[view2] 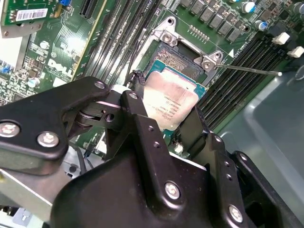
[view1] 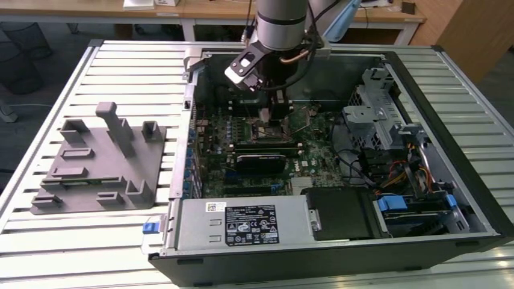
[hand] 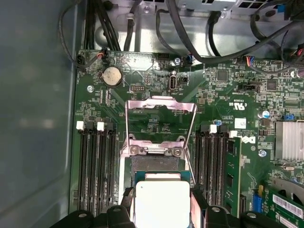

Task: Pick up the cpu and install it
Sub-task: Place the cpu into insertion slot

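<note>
Exterior view: the arm (view1: 281, 24) stands vertical inside the open computer case (view1: 321, 268) on the slatted metal surface (view1: 120, 66).
Second wrist view: the black pincer (view2: 166, 108) is clamped on the flat, square, silver-topped cpu (view2: 175, 96) over the socket (view2: 180, 59).
First wrist view: the socket's metal frame (hand: 161, 104) is hinged open.

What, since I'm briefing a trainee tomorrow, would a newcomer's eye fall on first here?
The open black computer case, with the arm reaching down into it. Next, the small square silver-topped cpu, clamped in the black gripper over the open socket in both wrist views. A grey plastic tray with upright pegs lies to the exterior view's left of the case.
</note>
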Controlling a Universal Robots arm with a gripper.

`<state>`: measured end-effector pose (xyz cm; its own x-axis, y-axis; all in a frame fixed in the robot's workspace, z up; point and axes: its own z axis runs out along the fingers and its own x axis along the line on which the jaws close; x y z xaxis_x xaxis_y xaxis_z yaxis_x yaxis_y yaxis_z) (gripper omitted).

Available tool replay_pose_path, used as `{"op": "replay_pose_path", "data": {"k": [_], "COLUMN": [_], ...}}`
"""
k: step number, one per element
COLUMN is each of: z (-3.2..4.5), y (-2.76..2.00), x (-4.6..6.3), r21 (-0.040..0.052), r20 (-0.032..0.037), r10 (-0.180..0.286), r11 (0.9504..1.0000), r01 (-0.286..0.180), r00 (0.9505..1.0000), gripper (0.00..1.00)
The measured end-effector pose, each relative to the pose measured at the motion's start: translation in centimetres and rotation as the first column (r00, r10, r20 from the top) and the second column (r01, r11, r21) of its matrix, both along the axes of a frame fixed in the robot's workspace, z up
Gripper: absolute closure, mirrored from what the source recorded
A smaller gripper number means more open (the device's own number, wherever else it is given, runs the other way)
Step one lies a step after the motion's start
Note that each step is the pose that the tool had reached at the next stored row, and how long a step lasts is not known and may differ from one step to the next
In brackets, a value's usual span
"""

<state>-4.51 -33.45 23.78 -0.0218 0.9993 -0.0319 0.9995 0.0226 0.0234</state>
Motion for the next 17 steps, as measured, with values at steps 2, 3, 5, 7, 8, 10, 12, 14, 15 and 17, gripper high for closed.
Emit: {"op": "replay_pose_path", "data": {"k": [2, 3, 5, 7, 8, 10, 12, 14, 15, 17], "z": [-0.21, -0.34, -0.55, -0.71, -0.78, -0.92, -1.11, -1.30, -1.39, -1.55], "y": [0.00, 0.00, 0.00, 0.00, 0.00, 0.00, 0.00, 0.00, 0.00, 0.00], "x": [0.0, 0.0, 0.0, 0.0, 0.0, 0.0, 0.0, 0.0, 0.0, 0.0], "r21": [-0.0002, -0.0002, -0.0001, -0.0001, -0.0001, -0.0001, -0.0001, -0.0001, -0.0001, -0.0002], "r20": [-0.0001, -0.0001, -0.0001, -0.0001, -0.0001, -0.0001, -0.0001, -0.0001, 0.0000, -0.0001], "r10": [0.000, 0.000, 0.000, 0.000, 0.000, 0.000, 0.000, 0.000, 0.000, 0.000], "r11": [1.0000, 1.0000, 1.0000, 1.0000, 1.0000, 1.0000, 1.0000, 1.0000, 1.0000, 1.0000], "r01": [0.000, 0.000, 0.000, 0.000, 0.000, 0.000, 0.000, 0.000, 0.000, 0.000], "r00": [1.0000, 1.0000, 1.0000, 1.0000, 1.0000, 1.0000, 1.0000, 1.0000, 1.0000, 1.0000], "gripper": [0.46, 0.46, 0.46, 0.46, 0.46, 0.46, 0.46, 0.46, 0.46, 0.46]}}
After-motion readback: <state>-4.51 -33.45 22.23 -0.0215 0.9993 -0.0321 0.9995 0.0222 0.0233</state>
